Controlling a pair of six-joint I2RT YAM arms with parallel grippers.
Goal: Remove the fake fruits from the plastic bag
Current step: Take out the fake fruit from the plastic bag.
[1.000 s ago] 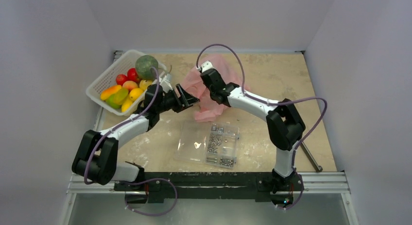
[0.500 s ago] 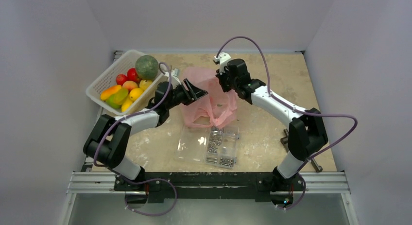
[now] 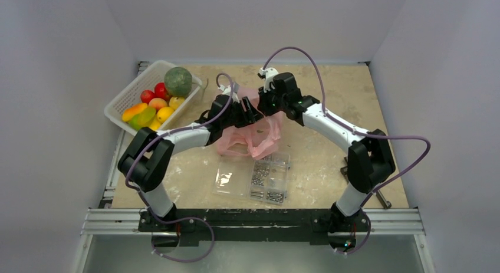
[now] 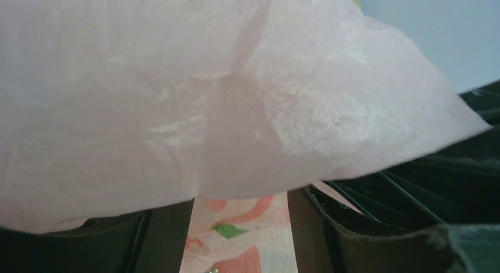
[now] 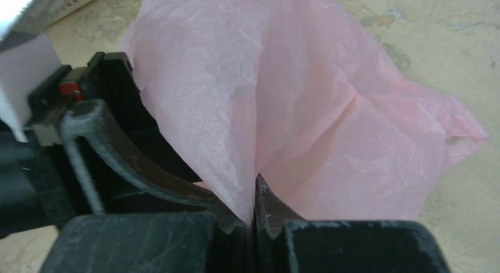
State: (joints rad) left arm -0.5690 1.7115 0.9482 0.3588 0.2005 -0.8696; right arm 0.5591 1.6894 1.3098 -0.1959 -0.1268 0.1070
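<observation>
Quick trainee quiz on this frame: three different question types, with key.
1. True or false: the right gripper is shut on the pink bag.
2. The green melon sits: A) in the white basket; B) inside the pink bag; C) in the left gripper.
3. Which gripper has its fingers apart?
Key: 1 true; 2 A; 3 left.
</observation>
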